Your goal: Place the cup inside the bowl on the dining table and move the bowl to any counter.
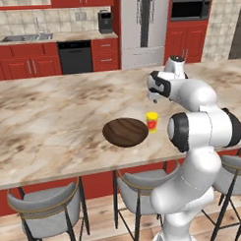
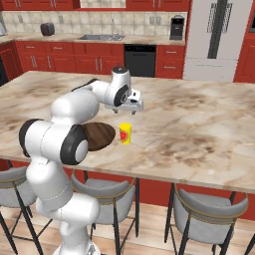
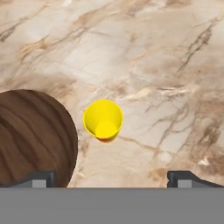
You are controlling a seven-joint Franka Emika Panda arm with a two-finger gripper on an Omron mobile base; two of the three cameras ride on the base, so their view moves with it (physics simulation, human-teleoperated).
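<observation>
Hovering above the cup, my gripper stood spread wide, holding nothing. Needed centring before descending; the bowl sat just beside.

The arm reaches forward, elbow bent, tool pointing down with fingers spread wide.
</observation>
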